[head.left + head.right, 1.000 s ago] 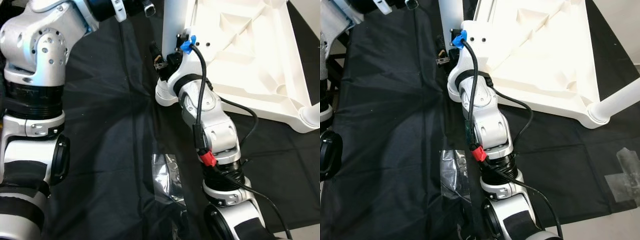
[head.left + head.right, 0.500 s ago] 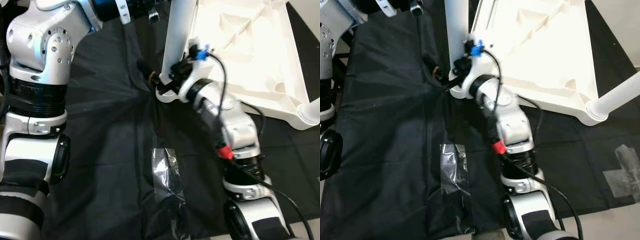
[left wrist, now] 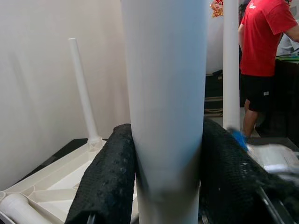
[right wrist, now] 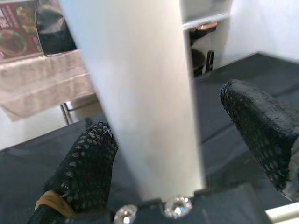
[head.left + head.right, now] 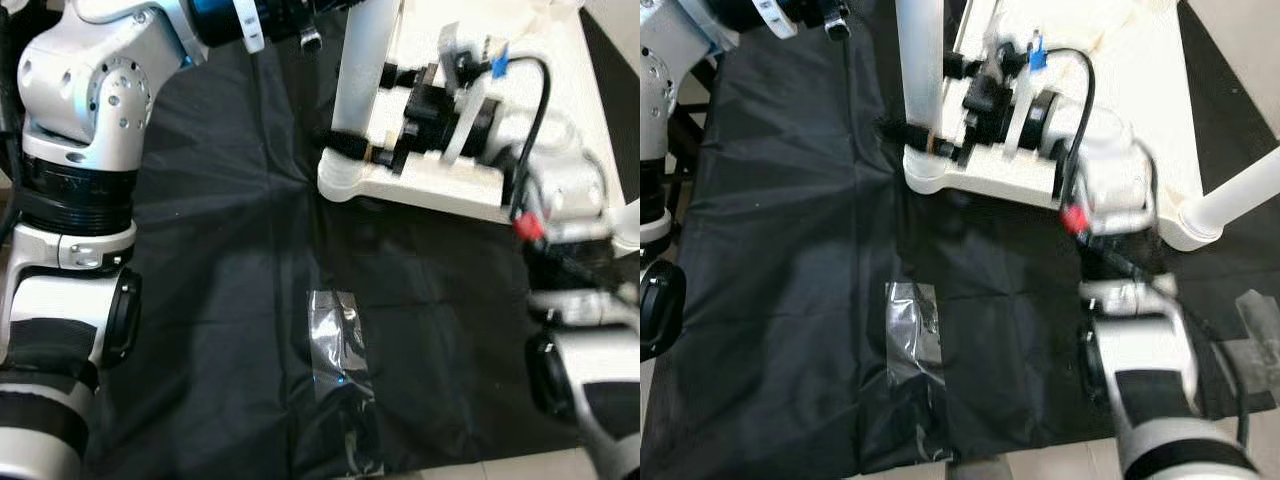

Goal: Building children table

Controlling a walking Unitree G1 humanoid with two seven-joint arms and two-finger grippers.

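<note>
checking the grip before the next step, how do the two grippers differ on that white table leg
The left gripper has both fingers pressed against the white table leg, clamped on it. The right gripper straddles the same leg near its base with fingers spread; one finger sits by it, the other stands clear. The left holds higher up the leg, the right lower, by the upturned table top. Both have black textured fingers.
</note>
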